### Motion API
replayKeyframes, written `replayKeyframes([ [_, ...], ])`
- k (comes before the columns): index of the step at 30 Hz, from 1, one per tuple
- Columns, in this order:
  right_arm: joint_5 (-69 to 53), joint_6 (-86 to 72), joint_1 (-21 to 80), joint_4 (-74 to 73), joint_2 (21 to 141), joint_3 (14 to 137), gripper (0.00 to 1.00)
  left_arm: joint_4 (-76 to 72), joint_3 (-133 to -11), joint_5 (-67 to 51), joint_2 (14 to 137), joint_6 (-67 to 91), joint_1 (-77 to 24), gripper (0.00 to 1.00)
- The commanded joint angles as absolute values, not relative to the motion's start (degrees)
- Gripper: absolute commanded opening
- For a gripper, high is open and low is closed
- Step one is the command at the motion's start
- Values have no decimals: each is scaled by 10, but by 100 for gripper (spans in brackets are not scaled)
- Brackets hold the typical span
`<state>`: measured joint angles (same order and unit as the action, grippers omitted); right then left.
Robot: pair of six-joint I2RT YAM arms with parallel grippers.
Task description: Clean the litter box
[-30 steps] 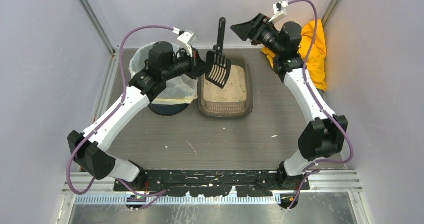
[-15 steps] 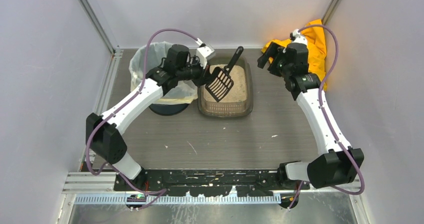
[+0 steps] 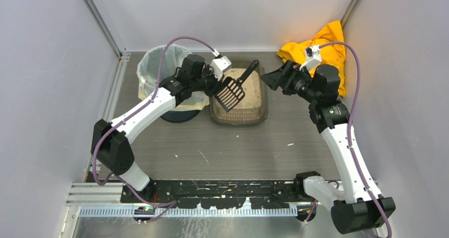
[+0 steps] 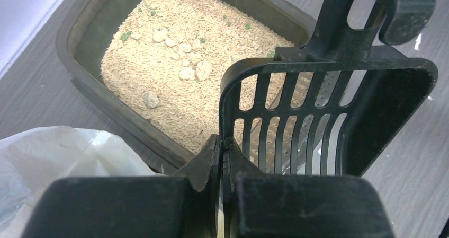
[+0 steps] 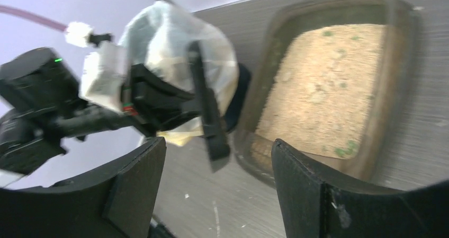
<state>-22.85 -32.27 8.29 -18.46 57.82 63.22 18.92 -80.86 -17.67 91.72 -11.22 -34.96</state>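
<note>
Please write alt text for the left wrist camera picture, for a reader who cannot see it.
The left gripper is shut on the edge of a black slotted scoop, held over the litter box. The box's beige litter has pale clumps and green specks; a white bin bag shows at lower left.

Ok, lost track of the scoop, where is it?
Top view: the scoop is clamped in the left gripper, above the left half of the litter box, right of the bin.
</note>
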Motion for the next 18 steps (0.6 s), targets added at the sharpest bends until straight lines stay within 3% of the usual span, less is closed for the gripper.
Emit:
replayKeyframes([
  [1,-355,-349,85,-127,604,661,76,143,-803,-136,898,-145,-365,0],
  [13,-363,-326,113,-143,700,718,75,122,-778,-101,883,-187,-405,0],
  [16,-358,-319,117,-146,709,718,69,129,-780,-97,887,-191,-408,0],
  [18,-352,-313,118,-148,710,718,59,128,-780,-100,886,-189,-409,0],
])
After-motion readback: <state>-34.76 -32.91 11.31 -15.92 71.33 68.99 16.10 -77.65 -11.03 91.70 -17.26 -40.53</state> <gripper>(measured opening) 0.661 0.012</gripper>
